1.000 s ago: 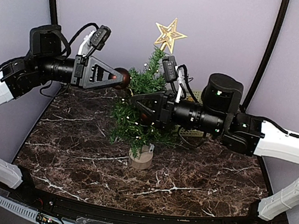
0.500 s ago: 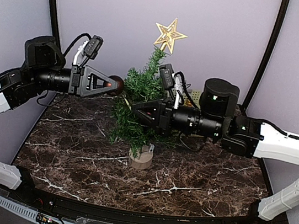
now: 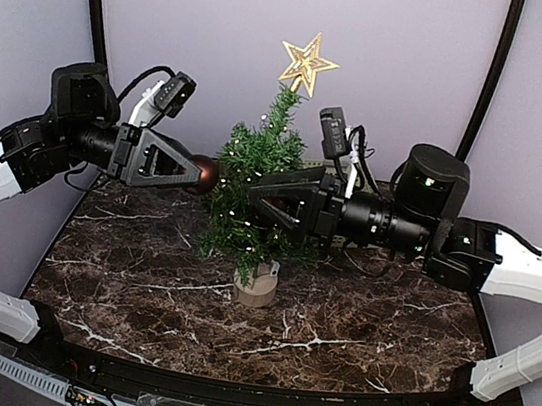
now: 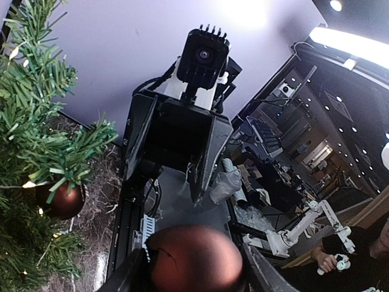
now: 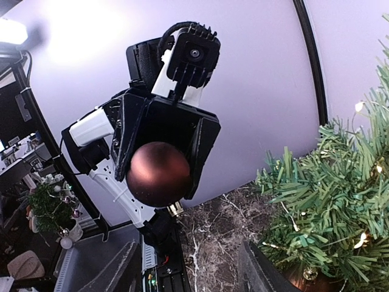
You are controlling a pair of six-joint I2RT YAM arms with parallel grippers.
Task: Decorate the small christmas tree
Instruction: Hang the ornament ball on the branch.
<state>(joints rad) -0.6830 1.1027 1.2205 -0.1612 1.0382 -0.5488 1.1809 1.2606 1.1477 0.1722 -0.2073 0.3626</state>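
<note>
The small christmas tree [image 3: 252, 165] stands mid-table on a tan stump base [image 3: 257, 285], with a gold star [image 3: 308, 64] on top and tiny lights. My left gripper [image 3: 200, 175] hangs at the tree's left side, shut on a dark red ball [image 3: 208, 173], which sits between its fingers [image 4: 193, 258] and faces the right wrist camera [image 5: 158, 173]. My right gripper [image 3: 254, 199] stands open and empty in front of the tree's right half, its fingers [image 5: 124, 267] wide apart. A second dark red ball [image 4: 59, 199] hangs from a branch, just behind my right gripper.
The dark marble table [image 3: 138, 285] lies under both arms, which reach in from either side at branch height. Purple backdrop panels with black poles [image 3: 488, 82] close the back and sides. Tree branches [image 5: 328, 207] spread close beside the right fingers.
My right gripper has opened and drawn back to the right, leaving a red ball on the tree. My left gripper has shifted slightly down and left with its ball.
</note>
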